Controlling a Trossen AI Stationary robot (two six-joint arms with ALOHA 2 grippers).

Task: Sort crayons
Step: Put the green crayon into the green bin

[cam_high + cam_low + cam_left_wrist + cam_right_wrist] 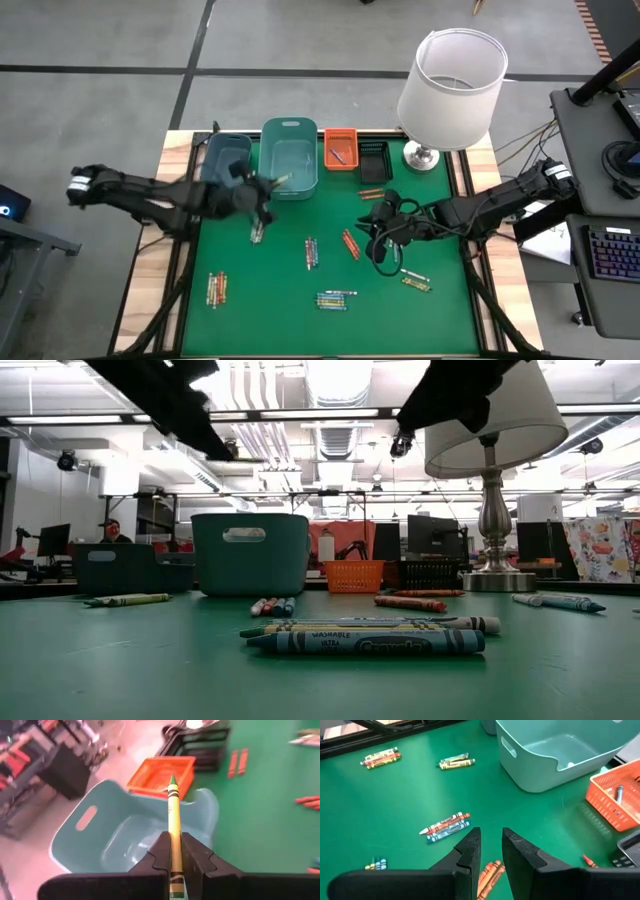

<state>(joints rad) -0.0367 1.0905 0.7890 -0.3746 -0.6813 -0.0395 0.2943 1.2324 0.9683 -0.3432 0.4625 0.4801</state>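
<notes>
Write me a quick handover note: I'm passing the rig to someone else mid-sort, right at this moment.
Left gripper: shut on a yellow-green crayon, held above the light teal bin.
Right gripper: slightly open, holding nothing, above the mat over some orange crayons.
Bins: the light teal bin shows something small and pale in it from the wrist views; the orange bin holds at least one crayon; the dark teal bin and black bin cannot be judged.
Left: most of the job. Small clusters of crayons lie scattered over the green mat, plus two orange ones near the black bin.
</notes>
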